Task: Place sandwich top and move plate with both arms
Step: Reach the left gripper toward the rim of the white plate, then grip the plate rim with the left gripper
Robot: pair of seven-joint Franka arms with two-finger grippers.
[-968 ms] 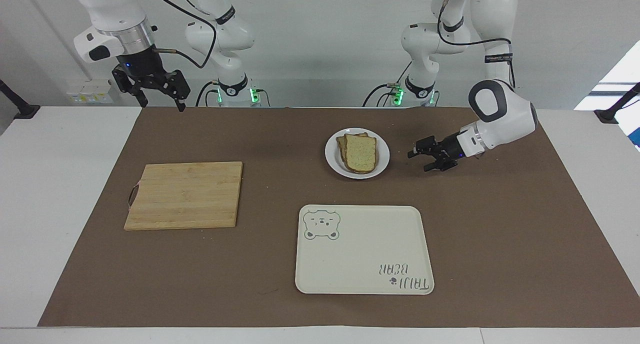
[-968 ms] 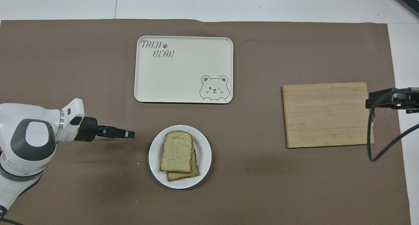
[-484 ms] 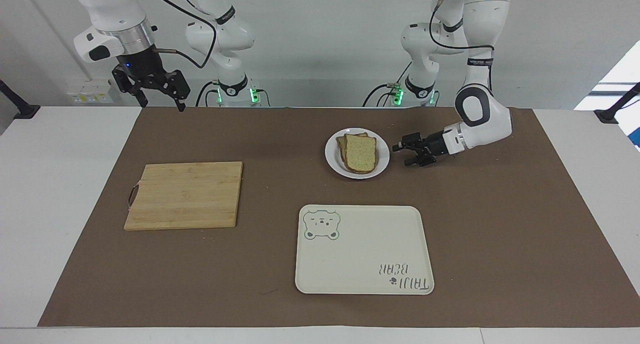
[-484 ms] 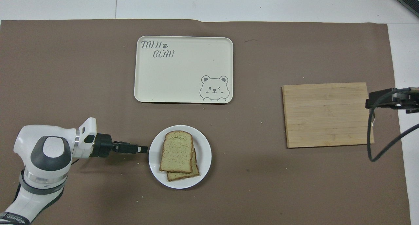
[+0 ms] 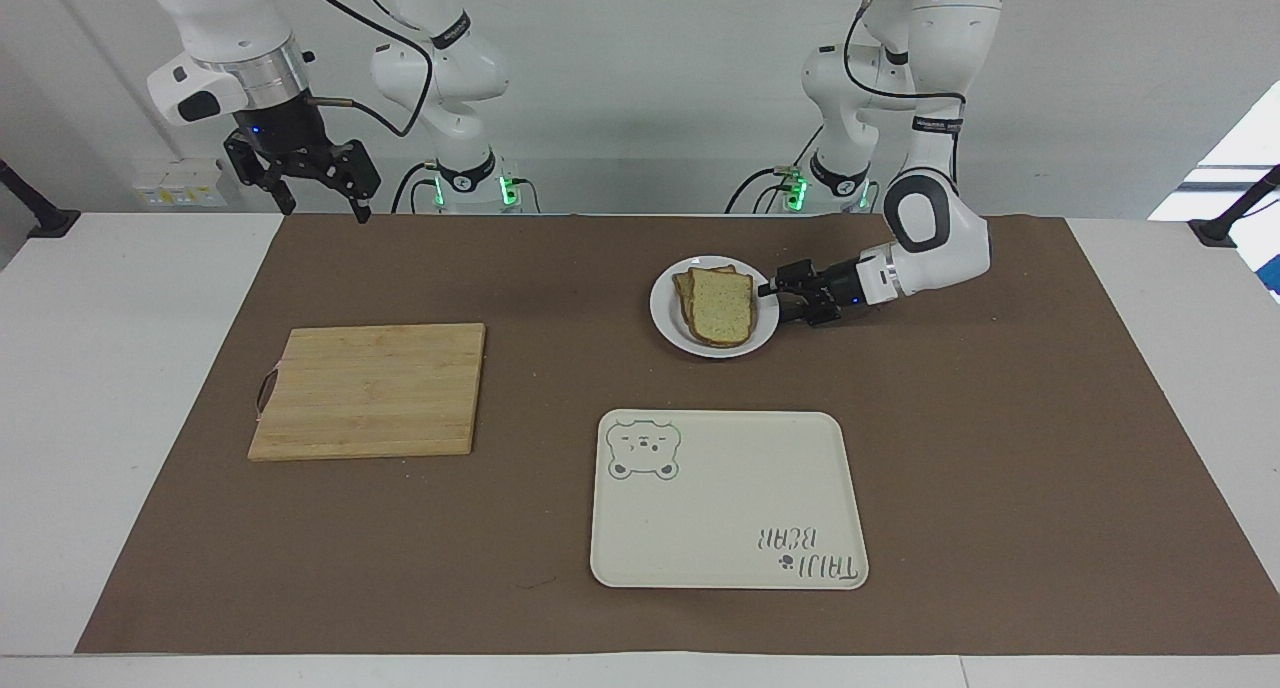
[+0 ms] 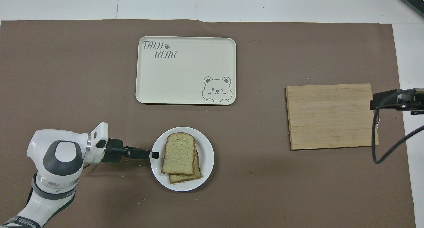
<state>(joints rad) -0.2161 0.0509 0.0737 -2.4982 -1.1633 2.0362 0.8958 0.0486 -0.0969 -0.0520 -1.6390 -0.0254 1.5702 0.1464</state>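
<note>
The sandwich top [image 5: 722,305], a speckled bread slice, lies on another slice on the white plate [image 5: 665,320] near the robots; it also shows in the overhead view [image 6: 179,153], as does the plate [image 6: 206,175]. My left gripper [image 5: 776,304] lies low and sideways at the plate's rim toward the left arm's end, open, with one finger above and one below the rim; it also shows in the overhead view [image 6: 154,154]. My right gripper [image 5: 320,206] waits raised and open over the mat's side edge by the cutting board, partly seen in the overhead view [image 6: 394,101].
A cream tray [image 5: 728,498] with a bear drawing lies farther from the robots than the plate, also in the overhead view [image 6: 185,70]. A wooden cutting board [image 5: 370,390] lies toward the right arm's end, also in the overhead view [image 6: 331,116]. A brown mat covers the table.
My left gripper has moved low across the mat toward the plate and now reaches its rim. The right arm, plate and bread have not moved.
</note>
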